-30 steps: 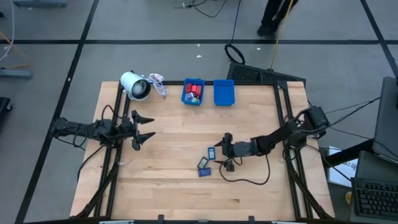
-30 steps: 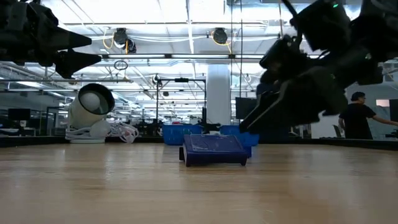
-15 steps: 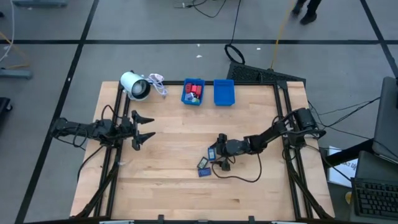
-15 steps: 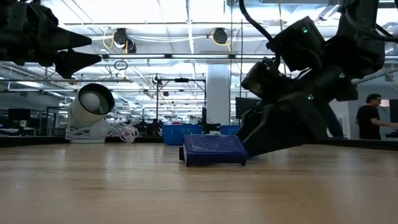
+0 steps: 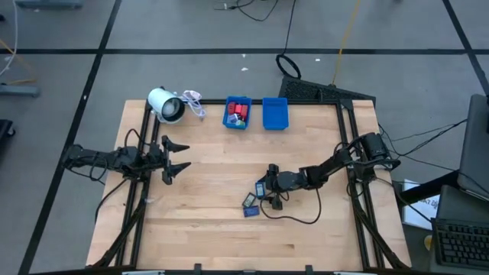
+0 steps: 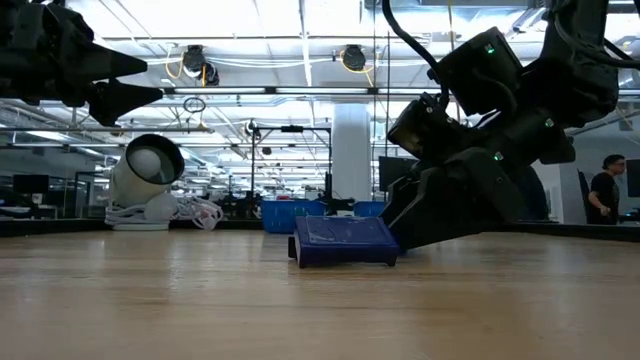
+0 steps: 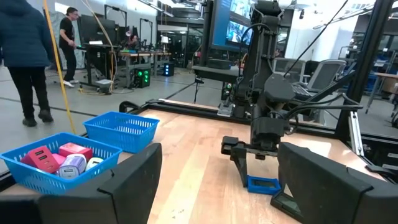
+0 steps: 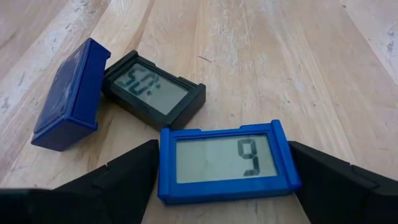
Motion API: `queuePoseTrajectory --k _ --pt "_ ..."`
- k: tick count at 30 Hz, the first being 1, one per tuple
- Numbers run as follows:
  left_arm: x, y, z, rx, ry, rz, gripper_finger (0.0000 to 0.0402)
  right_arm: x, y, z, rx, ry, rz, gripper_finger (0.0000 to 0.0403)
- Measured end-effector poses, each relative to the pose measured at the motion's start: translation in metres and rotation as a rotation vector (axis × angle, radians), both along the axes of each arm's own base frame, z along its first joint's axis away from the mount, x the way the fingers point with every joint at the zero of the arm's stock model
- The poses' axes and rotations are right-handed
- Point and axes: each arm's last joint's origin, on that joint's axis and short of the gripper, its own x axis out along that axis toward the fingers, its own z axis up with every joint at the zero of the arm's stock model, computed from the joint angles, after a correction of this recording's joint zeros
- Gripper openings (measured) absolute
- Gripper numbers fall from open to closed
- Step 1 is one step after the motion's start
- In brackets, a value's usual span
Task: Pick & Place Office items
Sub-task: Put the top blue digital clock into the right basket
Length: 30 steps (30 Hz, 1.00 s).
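Observation:
Three small office items lie flat on the wooden table near its middle: a blue display piece (image 8: pixel 224 158) showing a digit, a black display piece (image 8: pixel 152 93), and a blue piece (image 8: pixel 68 96) with its plain back up. My right gripper (image 8: pixel 222 163) (image 5: pixel 263 189) slants down to the table, open, one finger at each short end of the blue display piece. My left gripper (image 5: pixel 182 155) waits open above the table's left side, pointing level. More small items lie in the left blue bin (image 5: pixel 238 112). My right gripper's fingers (image 8: pixel 124 177) stand close against the two short ends (image 8: pixel 163 168) of the blue display piece, which lies flat on the table. They come slanting down from the table's right. Whether they touch it I cannot tell.
A second blue bin (image 5: pixel 275 113) stands beside the first at the far edge. A white cylindrical lamp (image 5: pixel 166 104) with a white cord stands at the far left. A cable (image 5: pixel 298 218) loops on the table by my right arm. A person (image 6: pixel 608 190) shows in the room behind.
My right gripper has gone down and toward the table's left, to the blue display piece, and then kept still. The three pieces have not moved.

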Motion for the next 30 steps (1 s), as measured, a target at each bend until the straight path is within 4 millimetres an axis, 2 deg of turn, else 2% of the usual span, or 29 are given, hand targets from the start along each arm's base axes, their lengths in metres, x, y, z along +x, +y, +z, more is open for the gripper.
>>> queuePoseTrajectory --k 7,16,25,30 --pt "0.000 0.000 0.000 0.000 0.000 0.000 0.0324 0.000 0.000 0.000 0.000 0.002 0.001 0.0292" --pt "0.000 0.000 0.000 0.000 -0.001 0.000 0.0324 -0.001 0.000 0.006 0.003 -0.005 0.010 0.0294" --pt "0.000 0.000 0.000 0.000 -0.002 0.000 0.0324 -0.004 0.000 0.028 -0.002 -0.047 0.019 0.0293" --pt "0.000 0.000 0.000 0.000 -0.001 0.000 0.0324 -0.005 -0.001 0.046 -0.006 -0.103 0.023 0.0293"
